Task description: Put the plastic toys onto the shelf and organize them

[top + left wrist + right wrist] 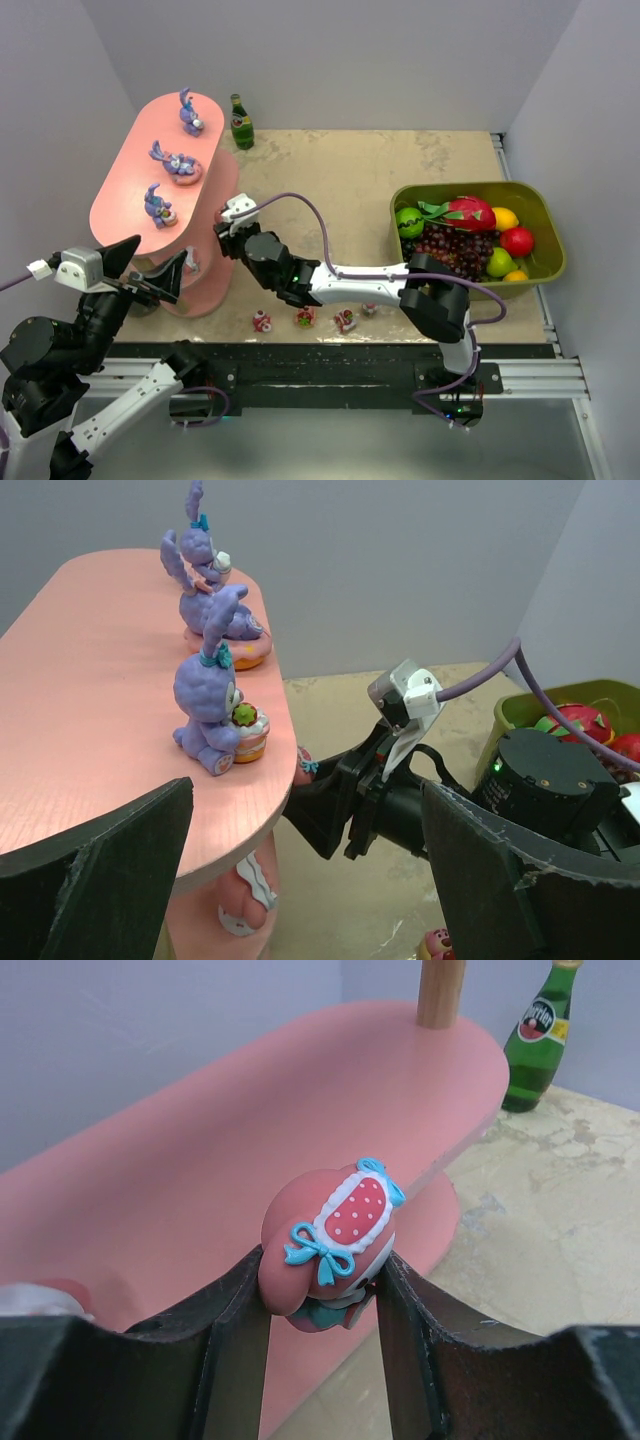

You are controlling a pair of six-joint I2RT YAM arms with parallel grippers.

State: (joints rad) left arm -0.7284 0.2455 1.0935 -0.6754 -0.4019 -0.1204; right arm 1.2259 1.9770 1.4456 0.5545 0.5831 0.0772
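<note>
We see our right claw (320,1285) clamped on a pink toy (335,1240) at a tier's rim on the shelf (200,1150), bare surface stretching ahead. Our left claw (300,830) gapes wide, empty, facing the top tier's edge.

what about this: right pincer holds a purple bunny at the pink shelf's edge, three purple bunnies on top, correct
No: the right pincer holds a pink figurine with blue bows, not a purple bunny, as the right wrist view shows. It is at the edge of the pink shelf, three purple bunnies on top.
</note>
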